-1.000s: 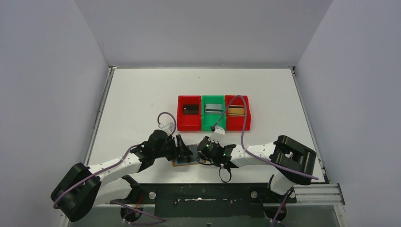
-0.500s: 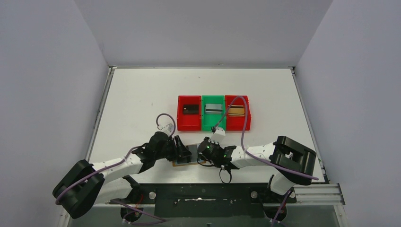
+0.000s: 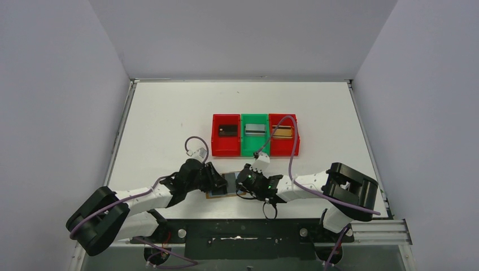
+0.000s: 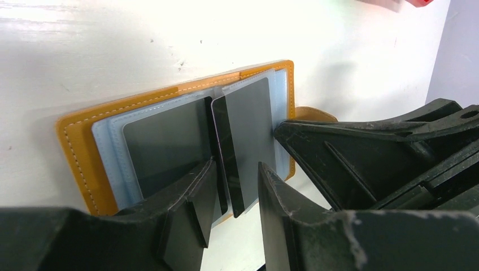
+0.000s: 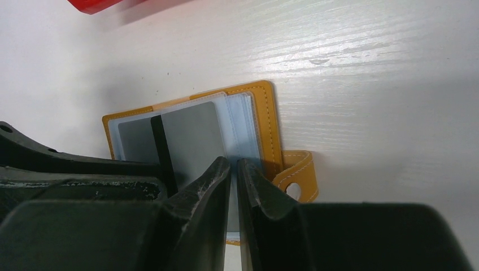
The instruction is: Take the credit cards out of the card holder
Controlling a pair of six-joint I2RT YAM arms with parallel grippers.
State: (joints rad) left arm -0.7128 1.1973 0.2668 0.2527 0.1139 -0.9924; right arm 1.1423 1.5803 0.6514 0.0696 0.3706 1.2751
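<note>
The tan card holder lies open near the table's front edge, its pale blue pockets facing up. A silver-grey card with a black stripe sticks partly out of a pocket. My left gripper is open, with one finger on each side of that card's near edge. A darker card sits in the neighbouring pocket. My right gripper is shut and its tips press on the holder's pale blue pocket, next to the snap tab. Both grippers meet over the holder in the top view, the left gripper and the right gripper.
Three bins stand in a row behind the holder. The left red bin holds a black card, the green bin a silver card, and the right red bin a gold-brown card. Purple cables loop over both arms.
My left gripper has shifted slightly to the left, and more of the grey card shows between the two grippers. The right gripper has stayed on the holder.
</note>
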